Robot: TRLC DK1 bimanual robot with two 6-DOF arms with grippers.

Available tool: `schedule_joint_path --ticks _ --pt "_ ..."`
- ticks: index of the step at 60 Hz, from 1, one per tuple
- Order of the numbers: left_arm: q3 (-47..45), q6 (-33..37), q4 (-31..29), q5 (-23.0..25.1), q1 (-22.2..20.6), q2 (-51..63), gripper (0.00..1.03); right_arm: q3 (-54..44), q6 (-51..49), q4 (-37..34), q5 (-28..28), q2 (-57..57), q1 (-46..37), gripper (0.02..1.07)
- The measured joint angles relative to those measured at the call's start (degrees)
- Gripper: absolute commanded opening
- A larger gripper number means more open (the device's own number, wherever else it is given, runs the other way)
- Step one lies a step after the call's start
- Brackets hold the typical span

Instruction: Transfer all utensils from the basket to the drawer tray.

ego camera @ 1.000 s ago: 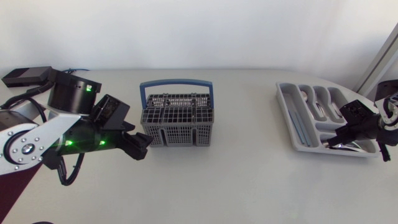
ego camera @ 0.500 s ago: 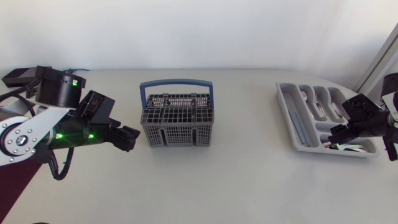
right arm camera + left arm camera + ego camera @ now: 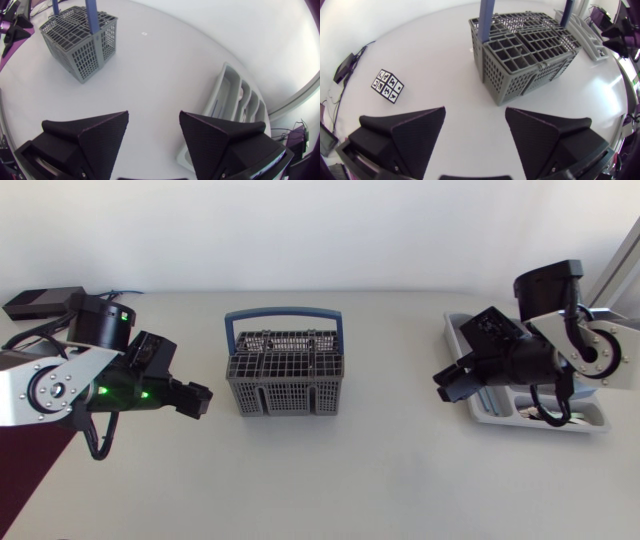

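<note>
1. Basket (image 3: 285, 370) stands upright mid-tabletop (image 3: 330, 480) with its blue handle raised. Nothing pokes above its grid in any view; whether the cells are empty I cannot tell
2. Drawer tray (image 3: 457, 330) lies well apart from the basket on the right side, partly under the right arm, so most of its contents are hidden
3. Left claw (image 3: 200, 400) hovers just beside the basket's left wall, fingers apart, nothing between them. It is low and side-on, not over the opening, so this reads as waiting rather than picking
4. Right claw (image 3: 447, 387) is also spread and empty, just off the tray's basket-side edge and aimed toward the basket. Likely free for another fetch, if 1 is needed
5. A patterned marker cube (image 3: 387, 85) sits on the tabletop ahead of the left claw, away from the basket; probably a reference marker, not cargo
</note>
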Motion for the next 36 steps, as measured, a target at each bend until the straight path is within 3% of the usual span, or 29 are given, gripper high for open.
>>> schedule_joint_path --ticks 24,31,36 --pt "0.83 0.02 1.01 2.84 1.57 1.31 0.83 0.22 7.54 0.87 1.44 0.00 11.23 0.77" --pt "0.83 0.02 0.98 3.93 2.08 1.25 0.85 0.20 8.04 1.16 -1.73 -0.63 11.45 0.77" --pt "0.77 0.13 0.96 4.31 2.32 0.76 0.86 -0.11 8.17 1.33 -3.87 -1.88 11.52 0.83"
